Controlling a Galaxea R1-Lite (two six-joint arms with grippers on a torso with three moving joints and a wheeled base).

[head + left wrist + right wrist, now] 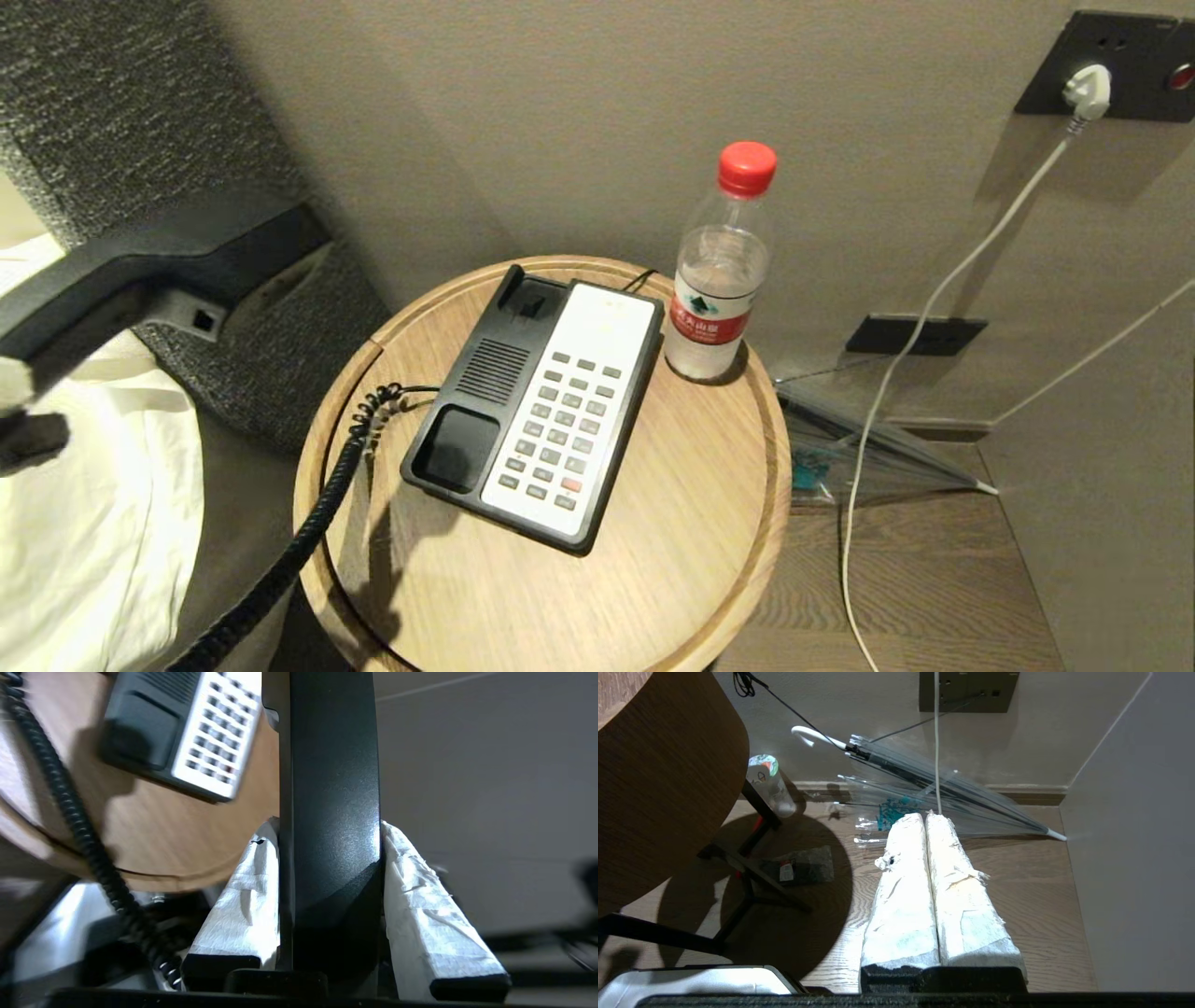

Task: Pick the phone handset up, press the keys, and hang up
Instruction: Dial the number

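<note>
Head view: the phone handset (159, 266) is held raised at the left, off the phone base (537, 406) on the round table (691, 523); the left gripper (329, 830) is clamped around it; the right gripper (927, 821), fingers pressed together, is parked near the floor; the coiled cord (308, 532) could be pulled taut, dragging the base away from the water bottle (719, 271).

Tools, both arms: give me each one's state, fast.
Left tool: shut on the phone handset, lifted off its base.
Right tool: shut, empty, parked above the floor.
</note>
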